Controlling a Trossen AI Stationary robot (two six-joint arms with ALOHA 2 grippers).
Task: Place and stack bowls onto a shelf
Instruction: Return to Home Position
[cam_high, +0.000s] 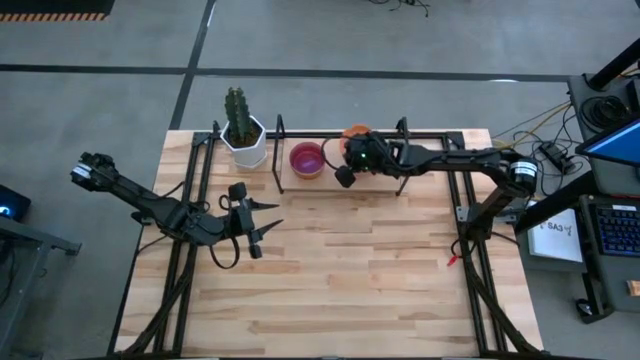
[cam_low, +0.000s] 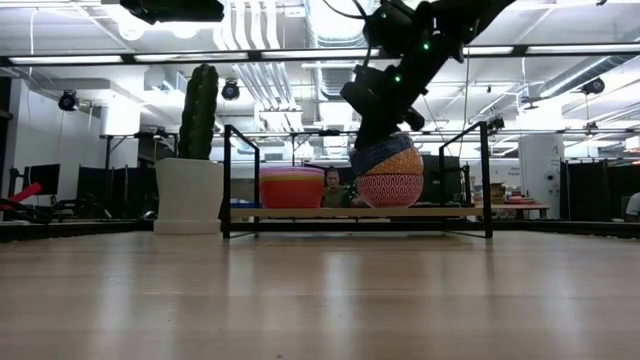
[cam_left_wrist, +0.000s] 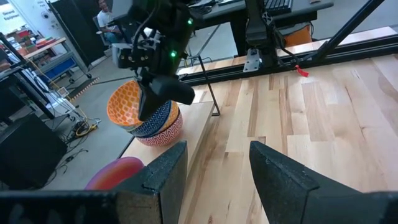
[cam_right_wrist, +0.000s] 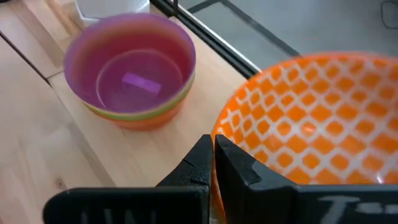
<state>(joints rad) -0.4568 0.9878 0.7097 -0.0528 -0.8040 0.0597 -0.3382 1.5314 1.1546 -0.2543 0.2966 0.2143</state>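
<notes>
On the shelf (cam_high: 290, 188) at the table's far edge stands a stack of plain bowls (cam_high: 307, 160) with a purple one on top (cam_right_wrist: 130, 68). To its right is a patterned stack: a red-white bowl (cam_low: 390, 190), a blue one (cam_left_wrist: 160, 121), and an orange lattice bowl (cam_left_wrist: 123, 102) tilted on top. My right gripper (cam_high: 357, 142) is above this stack, shut on the orange bowl. My left gripper (cam_high: 278, 214) hovers open over the table's left middle, touching nothing. My right gripper (cam_right_wrist: 214, 149) pinches the rim of the orange lattice bowl (cam_right_wrist: 227, 134) on the side toward the plain stack, one finger inside the bowl and one outside. The fingers come from above, slanting down. The bowl sits tilted, its underside on the blue bowl (cam_low: 372, 157).
A white pot with a cactus (cam_high: 243, 135) stands just left of the shelf. The shelf's black upright rods (cam_low: 228, 180) rise on either side of the bowls. The black table-edge frame (cam_high: 190, 200) runs along both sides. Bare wood (cam_high: 350, 270) stretches across the table's near half.
</notes>
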